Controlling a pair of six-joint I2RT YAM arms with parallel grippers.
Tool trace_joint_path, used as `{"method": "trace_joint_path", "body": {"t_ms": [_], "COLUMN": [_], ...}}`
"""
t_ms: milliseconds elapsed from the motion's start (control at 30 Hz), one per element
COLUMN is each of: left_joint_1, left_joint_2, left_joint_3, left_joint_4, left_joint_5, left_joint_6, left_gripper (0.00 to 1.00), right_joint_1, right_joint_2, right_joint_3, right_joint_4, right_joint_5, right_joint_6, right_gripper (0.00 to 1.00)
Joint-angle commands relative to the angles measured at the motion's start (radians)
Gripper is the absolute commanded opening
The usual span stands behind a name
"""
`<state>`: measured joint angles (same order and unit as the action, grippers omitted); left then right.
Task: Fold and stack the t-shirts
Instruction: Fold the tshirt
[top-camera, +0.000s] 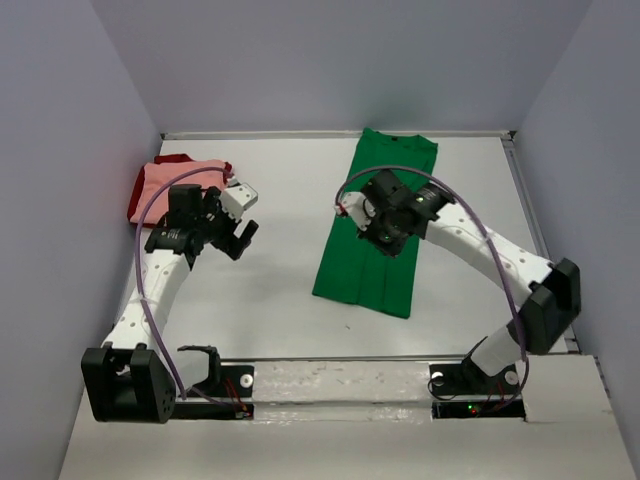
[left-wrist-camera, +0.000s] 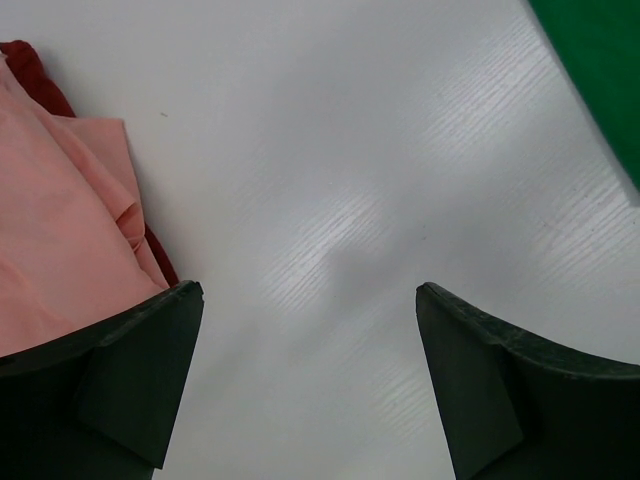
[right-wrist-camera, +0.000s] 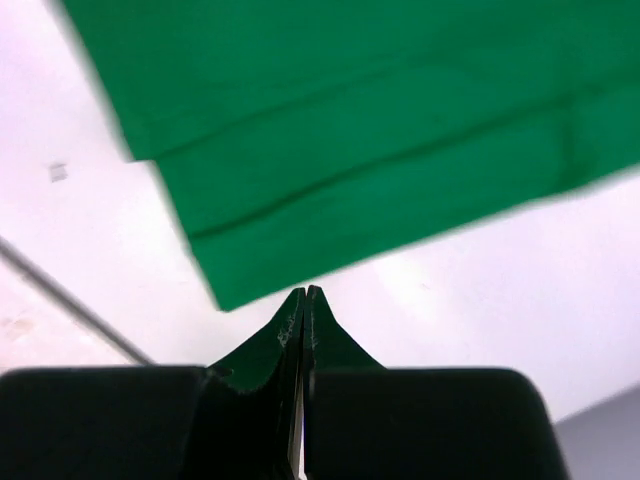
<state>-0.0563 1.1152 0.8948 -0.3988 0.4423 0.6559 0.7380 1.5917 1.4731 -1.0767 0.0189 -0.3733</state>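
3 t-shirts, soft cloth, short-sleeved, on 1 white table (top-camera: 270, 290). Item 1: bright green t-shirt (top-camera: 375, 225), lying flat as a long narrow strip right of centre, neck end towards the far edge and hem end nearest the arms, with lengthwise creases showing. Items 2 and 3: salmon pink t-shirt (top-camera: 180, 178), folded and resting on a dark red t-shirt (top-camera: 145, 195) at the far left corner. Handling, by judgement: all 3 are light, limp and easily rumpled. They will sag from any single pinch, so the green strip is probably best taken at both corners of 1 short end, 1 corner per arm, and laid over itself. Left gripper (left-wrist-camera: 308, 295): jaws spread to their widest, nothing between them, above bare table between the pile and the green strip. Right gripper (right-wrist-camera: 305, 295): tips pressed together with no cloth in them, above the green cloth. Not determinable: how many layers the green strip has and whether its sleeves are tucked under. The right arm covers the strip's middle in the overhead view, and the right wrist view is blurred. Only slivers of the dark red t-shirt show beneath the pink, so the quality of its fold cannot be told.
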Motion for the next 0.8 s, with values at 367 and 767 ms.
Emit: {"method": "trace_joint_path", "body": {"t_ms": [367,767], "left_joint_1": [-0.132,-0.33], "left_joint_2": [0.502,1.04], "left_joint_3": [0.446,1.081], "left_joint_4": [-0.136,-0.275], "left_joint_5": [0.325,0.294], "left_joint_6": [0.105,0.123], "left_gripper": [0.99,0.0], "right_joint_1": [-0.348,-0.535], "right_joint_2": [-0.306,-0.501], "right_joint_3": [-0.29,-0.396], "right_joint_4": [0.218,0.124], "right_joint_5": [0.193,-0.045], "right_joint_6": [0.096,0.083], "right_gripper": [0.0,0.0]}}
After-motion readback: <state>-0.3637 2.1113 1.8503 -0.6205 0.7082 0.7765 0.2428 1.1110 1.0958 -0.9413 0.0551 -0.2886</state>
